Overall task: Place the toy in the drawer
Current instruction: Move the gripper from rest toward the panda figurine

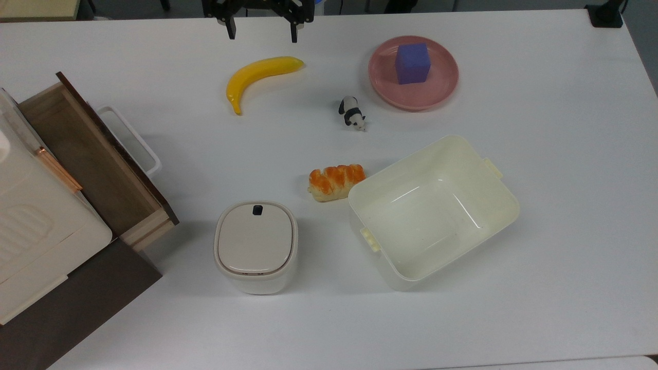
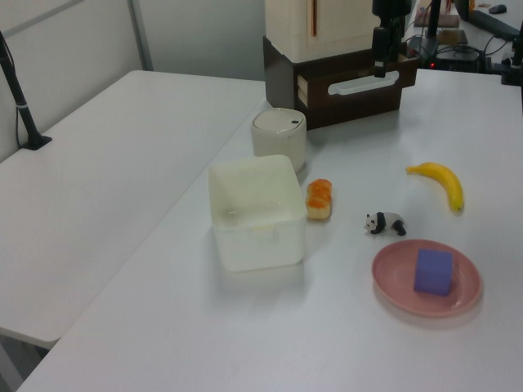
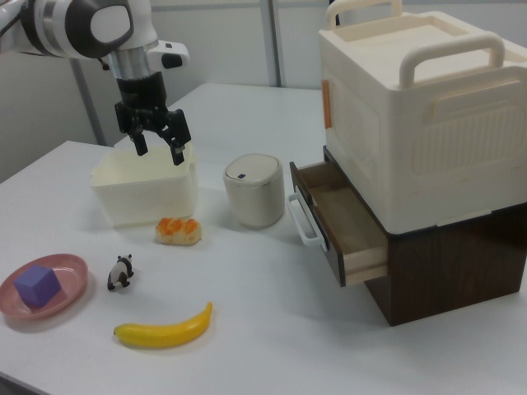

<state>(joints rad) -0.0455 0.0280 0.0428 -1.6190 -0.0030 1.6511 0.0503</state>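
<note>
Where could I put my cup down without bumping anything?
Bare table lies to the top view's right of the pink plate and cream tub, and below the tub. It is crowded between the banana, panda and bread roll.

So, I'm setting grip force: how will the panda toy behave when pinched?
The panda toy looks like a small rigid figurine, probably light. Standing on thin legs, it may tip if nudged. Its rounded body could slip between the open gripper fingers.
</note>
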